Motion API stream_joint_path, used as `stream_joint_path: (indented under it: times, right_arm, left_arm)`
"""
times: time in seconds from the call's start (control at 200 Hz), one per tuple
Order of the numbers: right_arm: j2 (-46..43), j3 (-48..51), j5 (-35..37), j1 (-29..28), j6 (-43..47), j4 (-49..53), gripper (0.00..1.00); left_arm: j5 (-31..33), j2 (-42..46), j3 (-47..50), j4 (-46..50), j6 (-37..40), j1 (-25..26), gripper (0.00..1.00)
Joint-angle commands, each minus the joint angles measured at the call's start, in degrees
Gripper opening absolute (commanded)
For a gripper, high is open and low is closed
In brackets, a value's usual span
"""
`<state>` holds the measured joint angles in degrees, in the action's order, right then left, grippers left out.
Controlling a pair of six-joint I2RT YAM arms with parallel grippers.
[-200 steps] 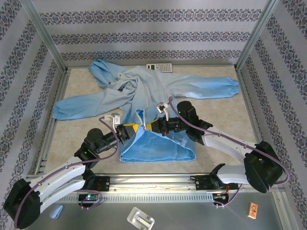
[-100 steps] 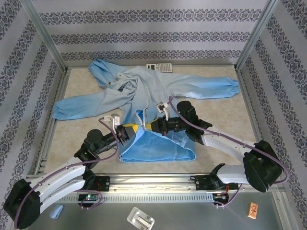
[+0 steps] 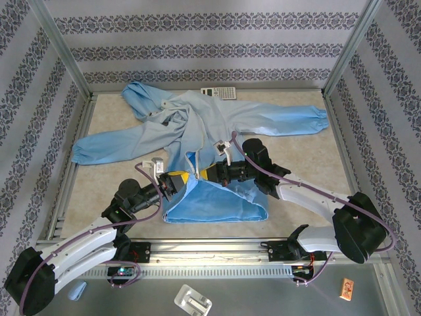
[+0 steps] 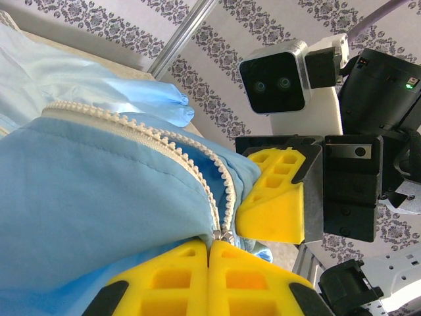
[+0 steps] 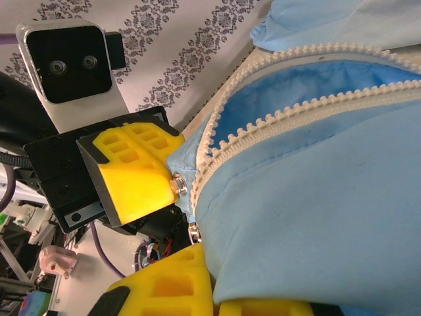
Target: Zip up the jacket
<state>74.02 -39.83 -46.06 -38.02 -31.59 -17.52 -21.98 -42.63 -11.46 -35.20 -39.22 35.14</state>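
Left arm [image 3: 99, 230] nudged back; left fingers [image 4: 191, 276], right fingers [image 5: 168, 289] pinch jacket [image 3: 217, 201] (zipper base)

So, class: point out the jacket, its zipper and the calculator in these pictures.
jacket [image 3: 217, 205]: top external view, on the darker blue lower body.
zipper [image 5: 316, 113]: right wrist view, on the lower row of pale teeth.
calculator [image 3: 219, 93]: top external view, on its keypad face.

The jacket [image 3: 191, 125] is thin matt cloth, soft and crinkly, and its pale zipper [image 4: 164, 141] teeth look like dull plastic. Yellow pads [image 4: 197, 280] look like matt moulded plastic, and the rail [image 3: 197, 253] at 6 o'clock is brushed metal.
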Motion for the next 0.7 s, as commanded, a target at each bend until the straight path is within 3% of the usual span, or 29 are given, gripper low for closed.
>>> stream_joint_path:
  times: [0.0, 0.695]
  right_arm:
    - [0.56, -1.24, -2.53, -0.26, -0.15, -3.56, 0.00]
    - [1.09, -0.51, -2.69, 0.55, -3.41, -7.39, 0.00]
  left_arm:
    - [0.46, 0.61, 0.14, -2.98, 0.53, -0.51, 0.00]
    - [-0.31, 0.62, 1.87, -4.34, -0.49, -0.51, 0.00]
